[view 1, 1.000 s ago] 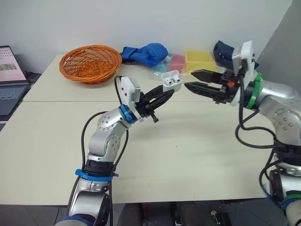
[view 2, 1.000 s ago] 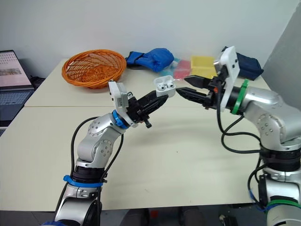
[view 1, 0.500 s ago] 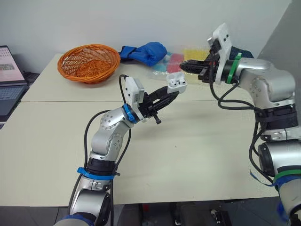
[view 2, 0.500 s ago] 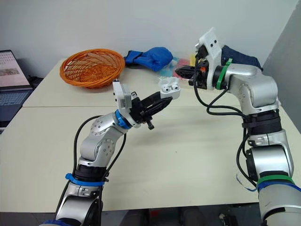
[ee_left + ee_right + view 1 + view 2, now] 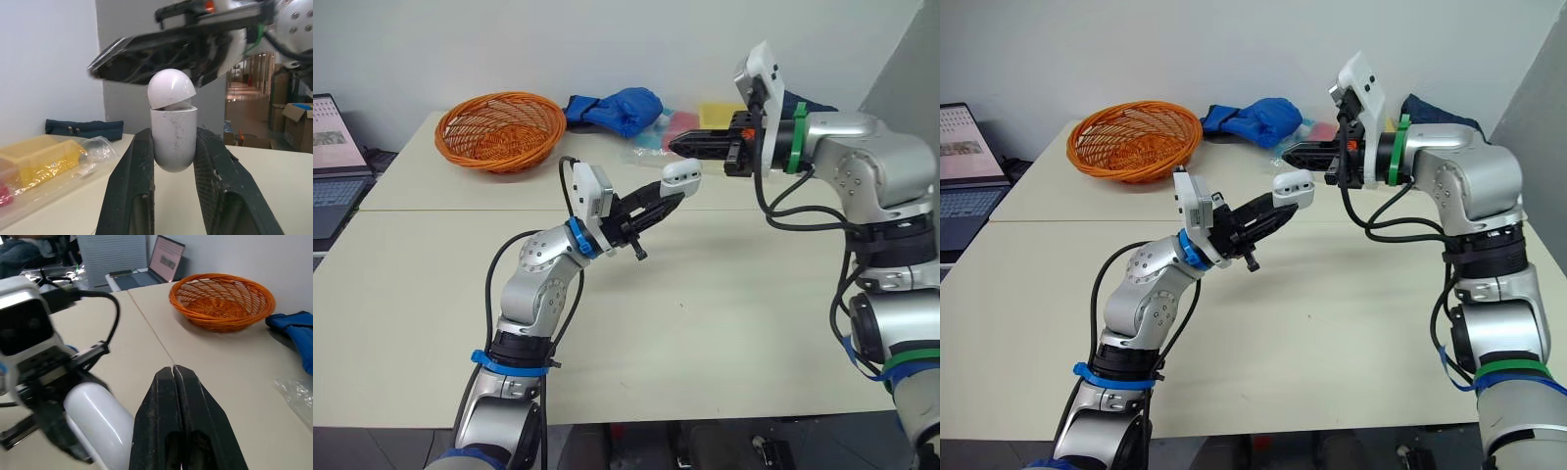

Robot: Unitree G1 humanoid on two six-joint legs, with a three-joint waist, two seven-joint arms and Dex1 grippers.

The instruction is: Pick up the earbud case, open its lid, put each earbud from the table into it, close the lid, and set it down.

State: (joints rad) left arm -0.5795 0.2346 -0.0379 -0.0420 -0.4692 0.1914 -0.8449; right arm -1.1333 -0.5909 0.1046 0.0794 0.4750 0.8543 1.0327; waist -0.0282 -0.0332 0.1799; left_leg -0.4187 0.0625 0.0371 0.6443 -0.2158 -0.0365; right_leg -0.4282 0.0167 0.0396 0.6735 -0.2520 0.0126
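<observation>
Case [image 5: 681,173] sits up in the air, pinched at its lower half between the tips of the left gripper [image 5: 674,193], well above the table [image 5: 705,323]. Its lid [image 5: 685,166] is down, or very nearly. The right gripper [image 5: 674,147] comes in from the other side with its fingers pressed flat together, the tip just over the lid and a little beyond it. An orange basket [image 5: 499,130] stands far behind the left gripper and off to its left, and a blue cloth [image 5: 617,108] lies behind both grippers.

From the left wrist, the case stands upright between the two black fingers [image 5: 132,186], which clamp its rounded bottom on both sides. The lid rests on the body slightly askew, with a dark gap under one edge. The right gripper lies straight across just above the lid; I cannot tell whether it touches.

From the right wrist, the two fingers [image 5: 175,377] meet with no gap. The case is close beside them, slightly lower, with the left gripper's camera block behind it. The basket is far ahead, and a laptop [image 5: 166,259] farther off still.
</observation>
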